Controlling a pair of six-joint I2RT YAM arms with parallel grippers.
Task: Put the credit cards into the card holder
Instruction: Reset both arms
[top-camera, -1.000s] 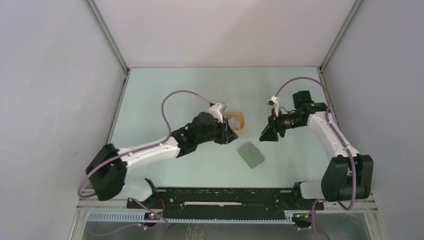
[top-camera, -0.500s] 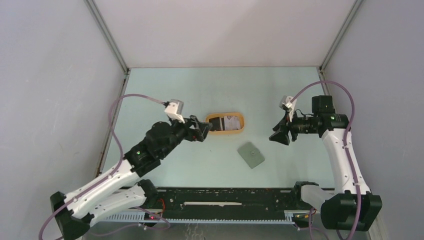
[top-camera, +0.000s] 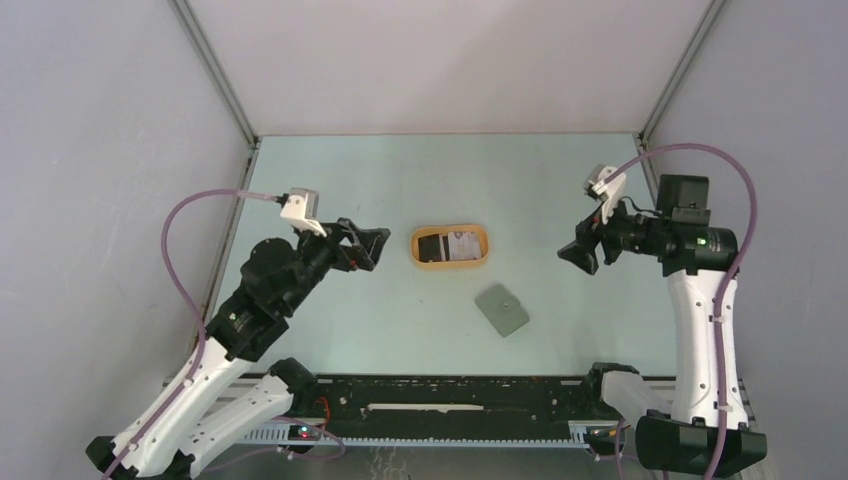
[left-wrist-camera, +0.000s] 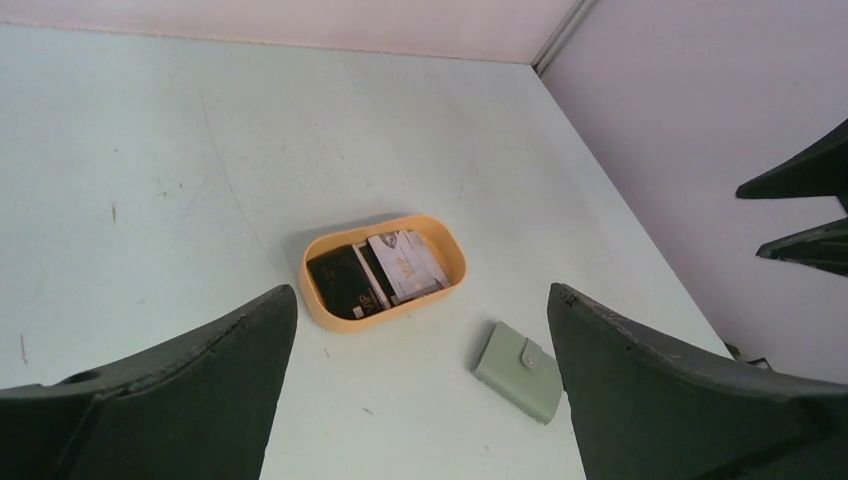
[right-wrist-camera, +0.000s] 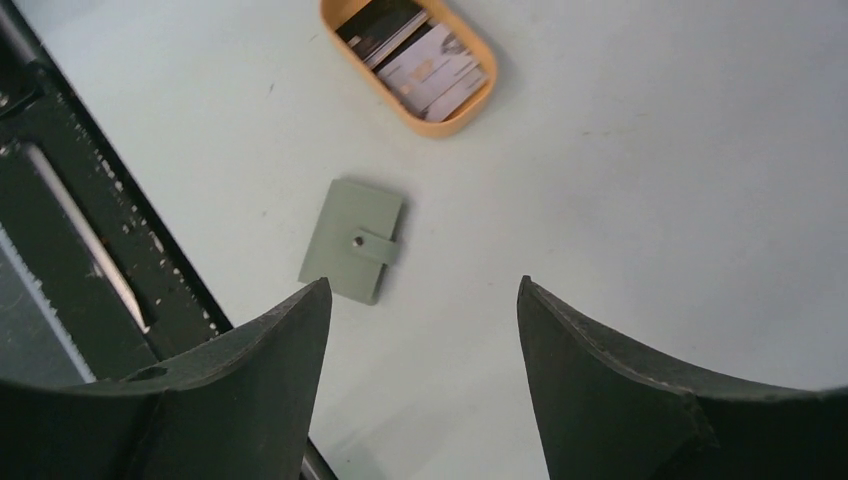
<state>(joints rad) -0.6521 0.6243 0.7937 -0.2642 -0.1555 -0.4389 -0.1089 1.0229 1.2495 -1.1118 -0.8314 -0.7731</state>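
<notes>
Jaws spread and empty on both my left gripper (top-camera: 377, 250) and right gripper (top-camera: 577, 258), which I judge are drawing back up and away from the tray and card holder. Thin black and whitish plastic credit cards (left-wrist-camera: 378, 272) lie in the orange oval tray (left-wrist-camera: 318, 308) ahead of my left. The flat grey-green snap-tab card holder (left-wrist-camera: 517, 372) lies shut nearer my right.

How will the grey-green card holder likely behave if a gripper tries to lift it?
The card holder lies flat on the table, so it probably offers little edge to pinch and may slide if pushed. Its snap tab looks fastened, so it should stay folded. It looks thin, likely light.
</notes>
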